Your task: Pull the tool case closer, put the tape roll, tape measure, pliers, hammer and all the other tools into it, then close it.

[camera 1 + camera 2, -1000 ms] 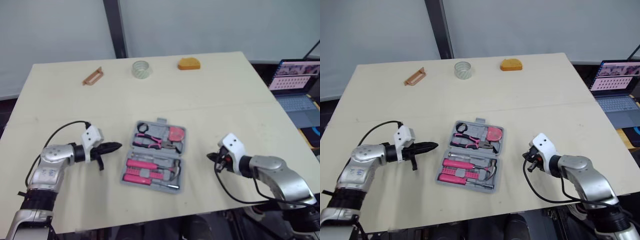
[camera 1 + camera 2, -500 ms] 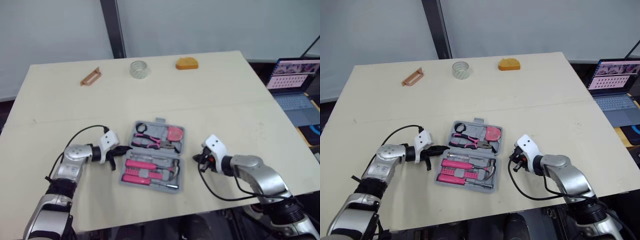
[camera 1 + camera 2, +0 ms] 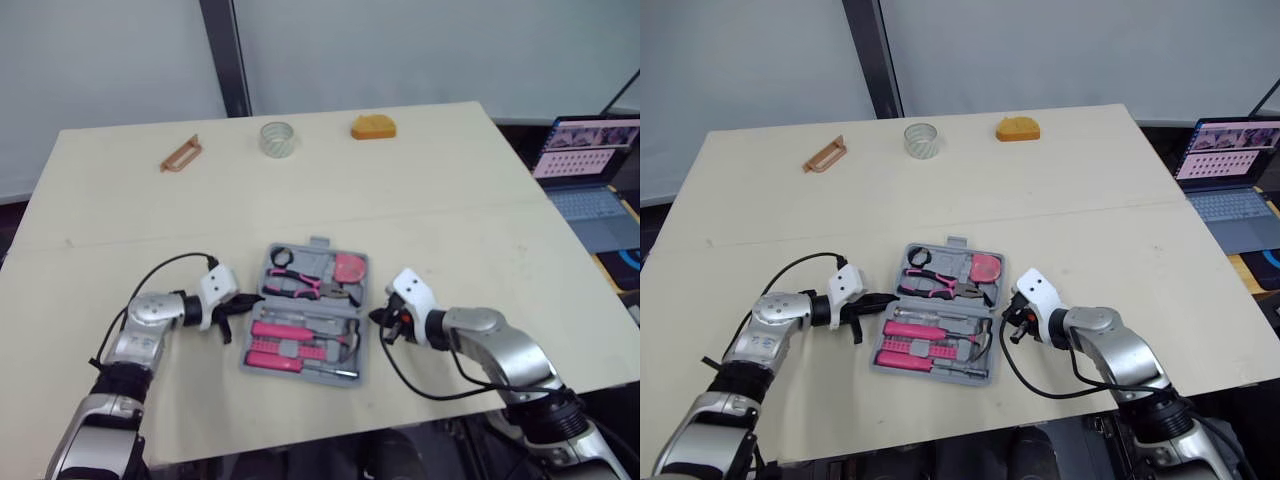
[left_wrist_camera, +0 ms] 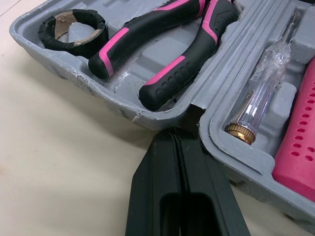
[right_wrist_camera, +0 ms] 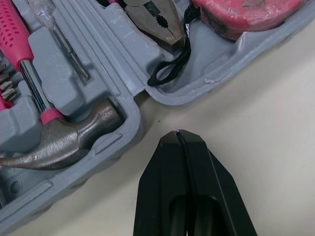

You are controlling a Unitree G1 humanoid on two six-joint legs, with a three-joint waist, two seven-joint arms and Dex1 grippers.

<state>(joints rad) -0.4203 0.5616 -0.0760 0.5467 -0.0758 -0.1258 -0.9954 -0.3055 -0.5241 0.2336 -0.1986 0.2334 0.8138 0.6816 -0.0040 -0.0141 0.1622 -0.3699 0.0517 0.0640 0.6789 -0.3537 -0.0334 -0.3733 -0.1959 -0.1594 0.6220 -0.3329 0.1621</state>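
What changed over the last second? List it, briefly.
Both grippers closed in on the case. The left gripper moved right, up to the case's left edge. The right gripper moved left, close to its right edge. Both are shut and hold nothing. The case lies open where it was, with the tools inside, and the clear roll at the far edge has not moved.

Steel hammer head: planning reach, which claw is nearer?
Right. Right claw sits beside the steel hammer head, outside the grey plastic case; left claw at its opposite edge.
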